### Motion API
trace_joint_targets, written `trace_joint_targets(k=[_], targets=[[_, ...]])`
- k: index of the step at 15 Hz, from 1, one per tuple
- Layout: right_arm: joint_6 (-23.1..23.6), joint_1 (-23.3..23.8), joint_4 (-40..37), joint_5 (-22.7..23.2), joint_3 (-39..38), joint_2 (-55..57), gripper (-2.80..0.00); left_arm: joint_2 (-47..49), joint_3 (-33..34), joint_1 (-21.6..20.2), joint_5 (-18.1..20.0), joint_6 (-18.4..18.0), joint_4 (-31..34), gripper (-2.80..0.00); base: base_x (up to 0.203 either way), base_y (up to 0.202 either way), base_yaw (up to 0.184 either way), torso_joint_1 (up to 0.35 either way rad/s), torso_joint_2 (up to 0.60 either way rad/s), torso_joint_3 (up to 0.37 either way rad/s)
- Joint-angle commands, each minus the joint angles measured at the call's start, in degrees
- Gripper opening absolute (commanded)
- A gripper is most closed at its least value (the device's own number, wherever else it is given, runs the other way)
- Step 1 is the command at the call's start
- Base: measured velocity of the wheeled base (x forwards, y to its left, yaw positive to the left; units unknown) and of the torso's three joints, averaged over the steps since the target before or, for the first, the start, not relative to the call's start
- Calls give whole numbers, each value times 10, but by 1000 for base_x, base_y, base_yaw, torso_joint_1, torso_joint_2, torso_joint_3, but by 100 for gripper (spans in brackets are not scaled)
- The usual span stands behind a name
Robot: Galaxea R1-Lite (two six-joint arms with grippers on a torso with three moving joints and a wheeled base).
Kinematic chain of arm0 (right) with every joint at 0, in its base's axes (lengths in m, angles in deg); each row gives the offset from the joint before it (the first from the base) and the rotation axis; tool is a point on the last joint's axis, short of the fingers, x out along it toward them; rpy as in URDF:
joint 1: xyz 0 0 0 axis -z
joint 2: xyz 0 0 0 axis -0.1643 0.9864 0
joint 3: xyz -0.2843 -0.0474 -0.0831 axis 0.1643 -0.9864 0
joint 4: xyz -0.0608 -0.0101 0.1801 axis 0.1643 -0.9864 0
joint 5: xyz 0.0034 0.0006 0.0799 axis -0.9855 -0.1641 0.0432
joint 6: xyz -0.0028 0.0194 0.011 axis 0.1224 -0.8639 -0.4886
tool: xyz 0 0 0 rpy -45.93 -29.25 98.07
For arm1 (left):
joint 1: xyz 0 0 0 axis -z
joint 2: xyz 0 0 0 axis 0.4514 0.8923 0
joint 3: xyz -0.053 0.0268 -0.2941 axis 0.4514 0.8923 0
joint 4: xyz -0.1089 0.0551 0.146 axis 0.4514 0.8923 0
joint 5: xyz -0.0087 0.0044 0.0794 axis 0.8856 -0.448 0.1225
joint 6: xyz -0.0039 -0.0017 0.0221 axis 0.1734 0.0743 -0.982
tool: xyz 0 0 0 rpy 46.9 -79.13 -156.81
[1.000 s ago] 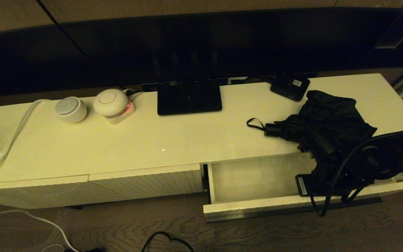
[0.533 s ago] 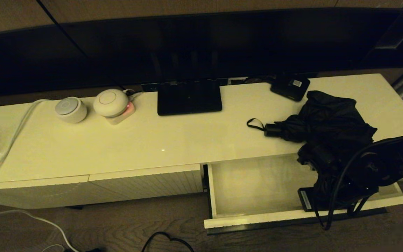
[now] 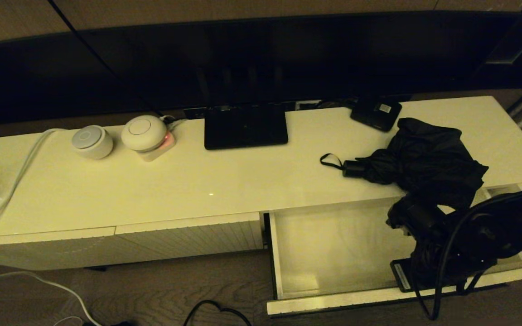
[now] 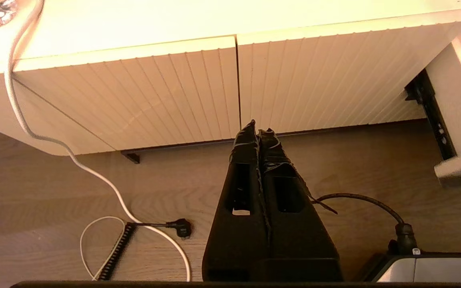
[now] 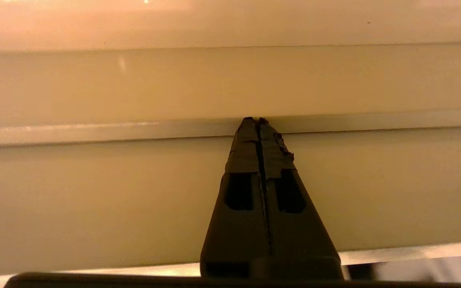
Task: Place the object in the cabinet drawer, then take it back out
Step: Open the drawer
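Head view: the right end effector (image 3: 428,260) is down inside the drawer (image 3: 333,244) at its right end, behind the front panel. The umbrella (image 3: 424,163) lies on the bench (image 3: 224,181), up and beyond the end effector, across the drawer's back edge. Its long axis runs roughly sideways along the bench: the handle and strap (image 3: 331,159) point toward the robot's left, and the bunched fabric sits almost straight above the end effector, overhanging the bench edge a little. The right arm is plainly the nearer one; the left does not show here. Against the frames from a second and half a second ago, the drawer stands further out, with more of its pale floor showing, and the arm has come back toward the robot with the front panel. The umbrella has not moved.

Left wrist view: the left end effector (image 4: 257,132) is pressed closed, holding nothing, and hangs above the floor in front of the ribbed fronts (image 4: 238,88) left of the drawer, well apart from the umbrella.

Right wrist view: the right end effector (image 5: 257,122) has its fingers together, empty, its tips pointing at a pale inner wall of the drawer. The umbrella is out of sight here. I judge the next move to be a further pull of the drawer toward the robot.
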Motion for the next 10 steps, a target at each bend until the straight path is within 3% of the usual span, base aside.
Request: trace_joint_targets(k=[1,5,10], targets=[[19,0,0,2,-31,12,-280,0,2,0,0,0,0,-280,0,0,0,0,0,0],[19,-11,13,5,-62,24,-280,0,2,0,0,0,0,-280,0,0,0,0,0,0],[19,-9,83,-6,-71,-8,-280,0,2,0,0,0,0,-280,0,0,0,0,0,0]])
